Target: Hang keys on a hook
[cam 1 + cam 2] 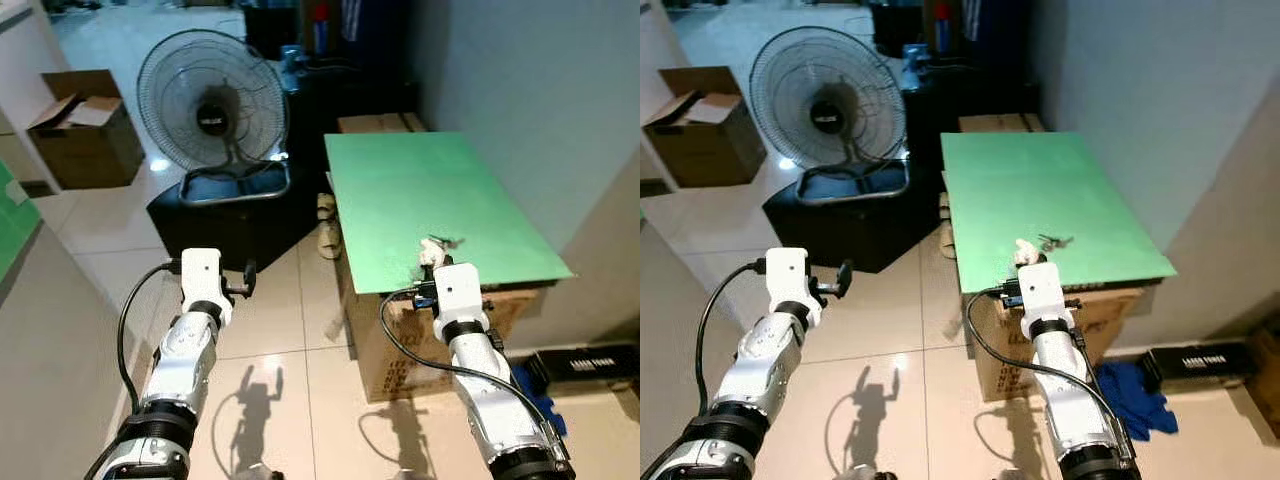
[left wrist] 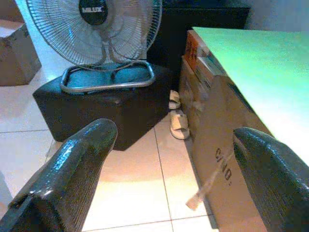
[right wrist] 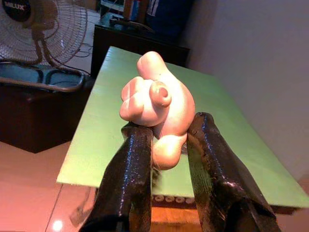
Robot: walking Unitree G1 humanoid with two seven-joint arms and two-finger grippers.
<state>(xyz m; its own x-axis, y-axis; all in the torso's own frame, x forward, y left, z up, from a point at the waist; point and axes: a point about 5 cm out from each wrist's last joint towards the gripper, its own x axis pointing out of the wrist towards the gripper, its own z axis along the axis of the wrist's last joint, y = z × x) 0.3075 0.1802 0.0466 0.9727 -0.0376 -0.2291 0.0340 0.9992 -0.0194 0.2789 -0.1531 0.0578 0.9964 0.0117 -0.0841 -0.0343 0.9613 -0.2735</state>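
Right wrist view shows the right gripper (image 3: 166,140) clamped on a pale thumb-shaped hook above the green table (image 1: 400,190); keep this grip firm, left gripper (image 2: 174,169) fingers apart.

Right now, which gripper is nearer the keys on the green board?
Right. The right gripper, shut on a pale thumb-shaped hook, is beside the keys on the green board. The left gripper is open over the floor, well left.

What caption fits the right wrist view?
Right gripper clamps a pale thumb-shaped hook over the green table.
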